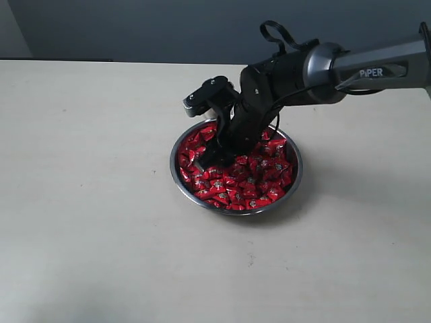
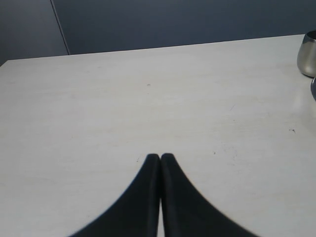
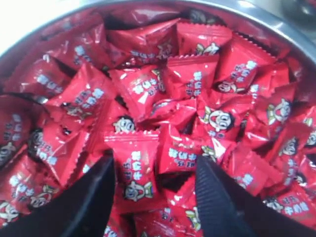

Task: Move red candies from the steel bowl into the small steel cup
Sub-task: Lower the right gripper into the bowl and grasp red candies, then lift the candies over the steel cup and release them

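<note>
Your right hand (image 3: 155,165) is down in the bowl (image 1: 183,192), with its tips right at the pile of red candies (image 1: 246,182). Its two fingers (image 3: 94,202) stand wide apart. One candy lies between them, but the fingers do not squeeze it, so the hand has hold of nothing. The bowl sits on the pale table (image 1: 87,202), near the middle, and it is full of candies heaped close together. The black arm (image 1: 289,74) comes in from the right side and bends down over the bowl. Your left hand (image 2: 160,158) is pressed shut with nothing between its fingers, and the table top lies ahead of it. The little shiny cup (image 2: 308,54) stands upright on the table, well apart from that hand.
</note>
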Action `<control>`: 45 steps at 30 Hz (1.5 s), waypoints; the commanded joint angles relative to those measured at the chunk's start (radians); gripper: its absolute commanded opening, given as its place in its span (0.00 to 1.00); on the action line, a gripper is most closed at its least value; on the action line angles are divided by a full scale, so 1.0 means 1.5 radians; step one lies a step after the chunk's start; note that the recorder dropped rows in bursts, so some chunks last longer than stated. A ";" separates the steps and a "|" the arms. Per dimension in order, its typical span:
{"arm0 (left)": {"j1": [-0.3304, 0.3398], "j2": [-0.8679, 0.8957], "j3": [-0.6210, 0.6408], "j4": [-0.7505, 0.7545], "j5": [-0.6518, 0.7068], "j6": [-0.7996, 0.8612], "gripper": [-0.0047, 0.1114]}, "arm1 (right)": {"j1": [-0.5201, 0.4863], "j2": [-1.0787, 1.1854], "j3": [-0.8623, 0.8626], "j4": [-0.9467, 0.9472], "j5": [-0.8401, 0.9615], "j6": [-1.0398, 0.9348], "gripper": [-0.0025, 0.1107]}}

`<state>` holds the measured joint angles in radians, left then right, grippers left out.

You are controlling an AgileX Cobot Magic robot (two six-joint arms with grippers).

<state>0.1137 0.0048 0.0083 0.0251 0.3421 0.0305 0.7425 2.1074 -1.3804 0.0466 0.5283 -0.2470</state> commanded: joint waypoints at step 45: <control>-0.004 -0.003 -0.006 0.001 -0.004 -0.001 0.04 | -0.087 -0.010 -0.237 0.116 0.009 -0.002 0.02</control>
<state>0.1137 0.0048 0.0083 0.0251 0.3421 0.0305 0.6372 2.0211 -1.6511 0.1998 0.5209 -0.2470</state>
